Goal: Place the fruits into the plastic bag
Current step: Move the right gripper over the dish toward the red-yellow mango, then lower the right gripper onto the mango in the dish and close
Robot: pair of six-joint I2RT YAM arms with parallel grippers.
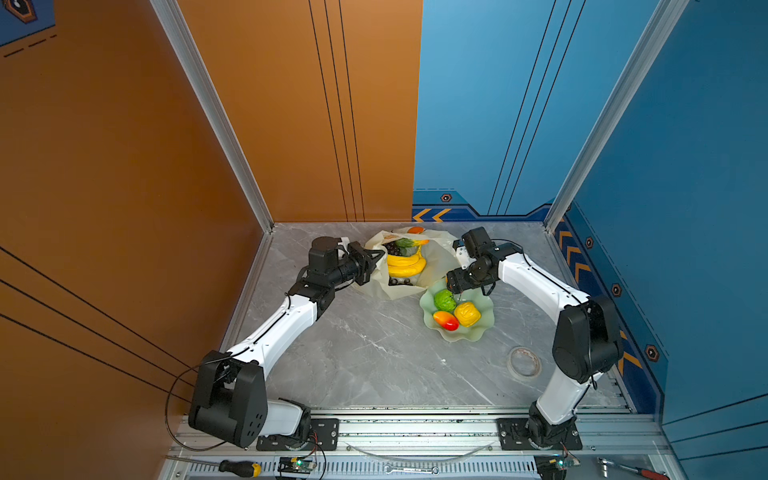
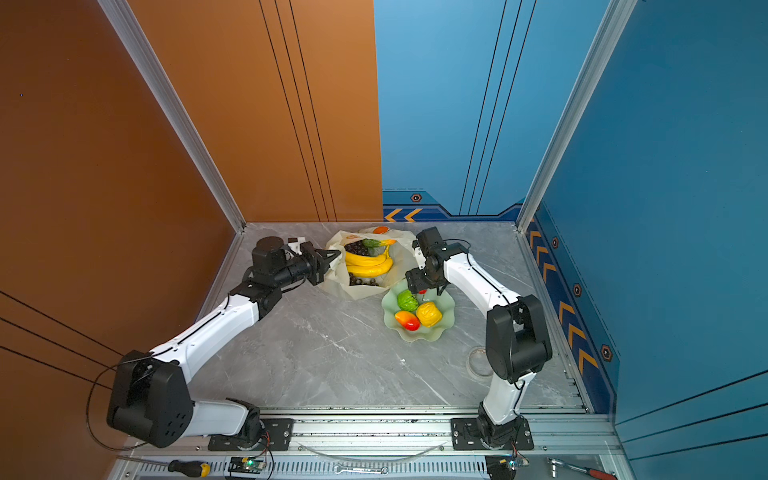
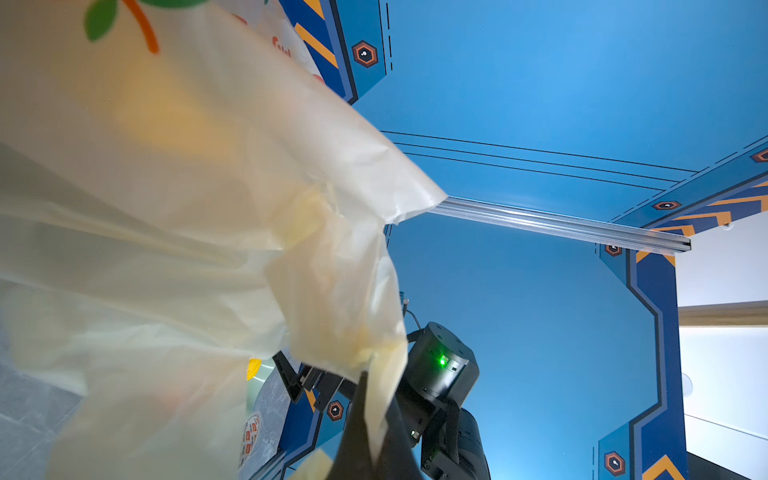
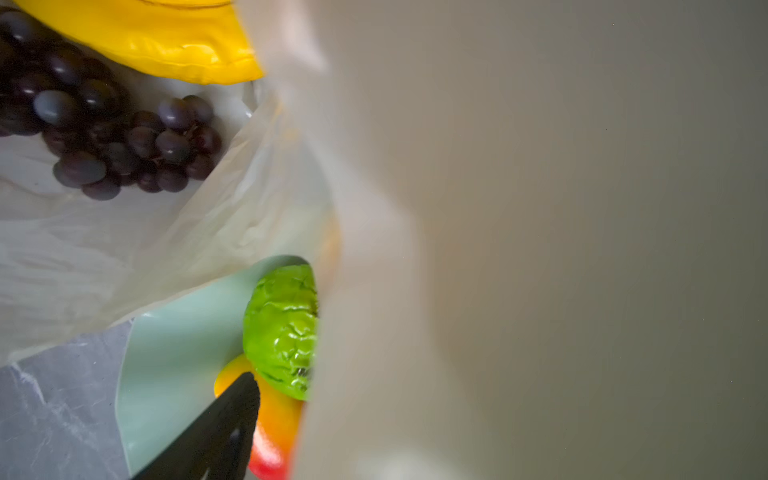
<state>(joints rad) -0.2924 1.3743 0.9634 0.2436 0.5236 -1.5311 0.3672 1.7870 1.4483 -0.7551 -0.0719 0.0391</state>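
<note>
**Bag mostly loaded, four fruits sitting on the dish**

The left gripper is clamped tight on the rim of the plastic bag. In the left wrist view you can see the crinkly cream film pinched between its black fingers, and a green leaf print shows on the film. Just past its tips, inside the open mouth, lies the glossy yellow banana bunch. Dark purple grapes sit beside it, and the green-orange papaya is further in.

The right gripper hangs tips-down over the pale green dish, which touches the bag. The bumpy green fruit is right below it. A little beyond are a red-yellow mango and the yellow lumpy fruit.

Its jaws stand open. The right wrist view shows only one black finger, and blurry bag film covers much of the rest. That view does show single grapes up close, though. Only the top views catch the whole lumpy fruit.
</note>
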